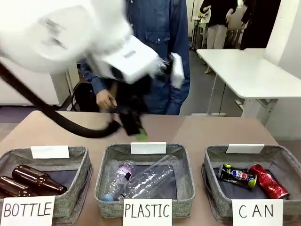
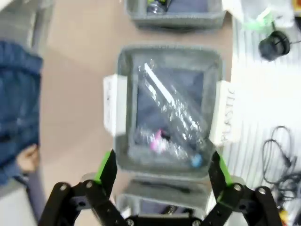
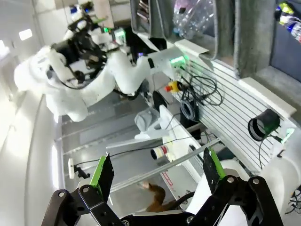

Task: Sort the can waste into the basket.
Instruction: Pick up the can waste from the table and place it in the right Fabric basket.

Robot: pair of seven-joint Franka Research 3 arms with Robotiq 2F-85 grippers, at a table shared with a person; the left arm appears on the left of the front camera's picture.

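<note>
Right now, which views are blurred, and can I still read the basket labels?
Front view: the left arm up close is smeared by motion, labels sharp, CAN basket legible. Left wrist view: soft throughout, the PLASTIC label barely readable. Right wrist view: fairly crisp, edges bowed.

In the grey fabric basket with the white "CAN" card (image 1: 212, 162) lie a shiny red crushed can (image 1: 269, 181) and a black crushed can with a red-blue logo (image 1: 236, 175); the surface (image 1: 214, 129) is tan.
</note>
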